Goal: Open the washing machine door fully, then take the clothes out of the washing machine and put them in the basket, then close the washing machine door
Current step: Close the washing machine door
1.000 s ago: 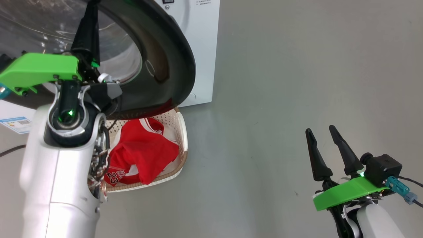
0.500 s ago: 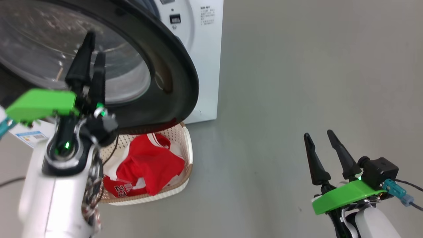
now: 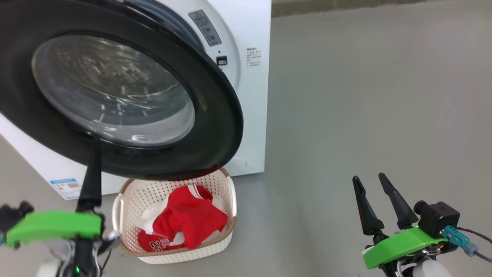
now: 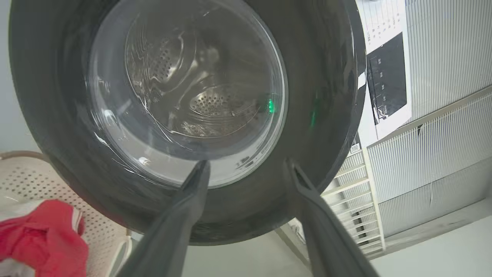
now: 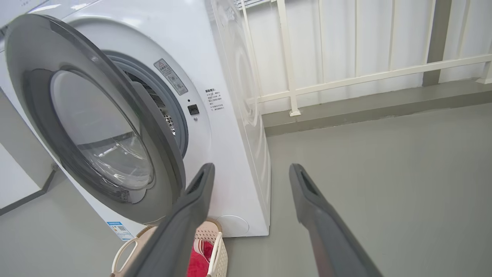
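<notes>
Closing the washing machine door (image 3: 219,127) seems to be the step shown. Where does everything lie? (Student)

Door: ajar, its free right edge standing out from the front of the washing machine (image 3: 250,96). Through the glass the perforated drum looks bare, with no red in it. Clothes (image 3: 188,223): heaped in the basket (image 3: 153,194), which sits on the floor (image 3: 346,115) just under the door's lower rim. Unloading therefore looks finished. (Tutor)

And the end effectors? (Student)

Left end effector (image 4: 246,163): released, fingers spread with nothing between them, aimed at the door's lower rim from the near side. Whether a finger touches the rim cannot be told. Right end effector (image 3: 368,177): likewise released and empty, low at the near right, well apart from the machine. (Tutor)

How is the step best done? (Student)

Push on the black rim, not the bulging glass, and towards the free right edge, where the door should swing most easily. Follow the door's arc rather than driving straight in. Keep both fingers on the outer face, out of the gap by the grey ring. Press on until the latch seats, since a door merely resting shut may spring back. Mind the basket rim close below. (Tutor)
</notes>
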You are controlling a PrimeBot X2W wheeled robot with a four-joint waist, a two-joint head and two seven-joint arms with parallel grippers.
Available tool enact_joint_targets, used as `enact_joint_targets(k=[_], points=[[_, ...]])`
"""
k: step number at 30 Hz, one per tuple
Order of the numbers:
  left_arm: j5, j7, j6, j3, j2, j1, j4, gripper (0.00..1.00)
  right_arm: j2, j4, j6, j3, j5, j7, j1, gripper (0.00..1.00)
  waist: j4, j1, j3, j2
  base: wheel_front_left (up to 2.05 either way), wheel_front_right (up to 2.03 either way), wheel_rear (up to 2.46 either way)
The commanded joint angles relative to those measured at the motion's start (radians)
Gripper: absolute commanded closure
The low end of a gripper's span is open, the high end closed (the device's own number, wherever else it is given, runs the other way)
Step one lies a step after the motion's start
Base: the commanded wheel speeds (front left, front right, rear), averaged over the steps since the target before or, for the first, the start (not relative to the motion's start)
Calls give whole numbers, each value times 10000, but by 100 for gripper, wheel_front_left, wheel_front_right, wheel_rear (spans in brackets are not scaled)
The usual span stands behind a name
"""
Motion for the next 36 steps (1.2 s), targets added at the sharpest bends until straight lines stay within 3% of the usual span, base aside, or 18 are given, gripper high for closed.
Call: enact_joint_targets(k=[1, 4, 9, 16, 20, 24, 36], points=[[587, -366, -209, 161, 452, 56, -383, 0, -29, -251, 65, 187, 20, -65, -74, 0, 181, 0, -236, 0, 0, 0, 0], [1825, -1061, -447, 36, 718, 636, -574, 0, -29, -261, 65, 142, 20, -65, 11, 0, 246, 0, -353, 0, 0, 0, 0], [4333, -1364, -589, 111, 1100, 1792, -1001, 0, -29, -340, 65, 43, 22, -65, 253, 0, 281, 0, -635, 0, 0, 0, 0], [8599, -1379, -661, 884, 834, 3020, -1848, 0, -29, -472, 65, 25, -433, -65, 447, 0, 276, 0, -840, 0, 0, 0, 0], [10284, -1380, -728, 953, 553, 3435, -1870, 0, -29, -487, 65, 54, -504, -65, 499, 0, 252, 0, -947, 0, 0, 0, 0], [11195, -1380, -839, 1112, 211, 3824, -1569, 0, -29, -514, 65, 89, -519, -65, 553, 0, 189, 0, -1026, 0, 0, 0, 0], [12161, -1381, -1289, 1757, -569, 4270, -1207, 0, -29, -550, 65, 86, -487, -65, 636, 0, 92, 0, -1044, 0, 0, 0, 0]])
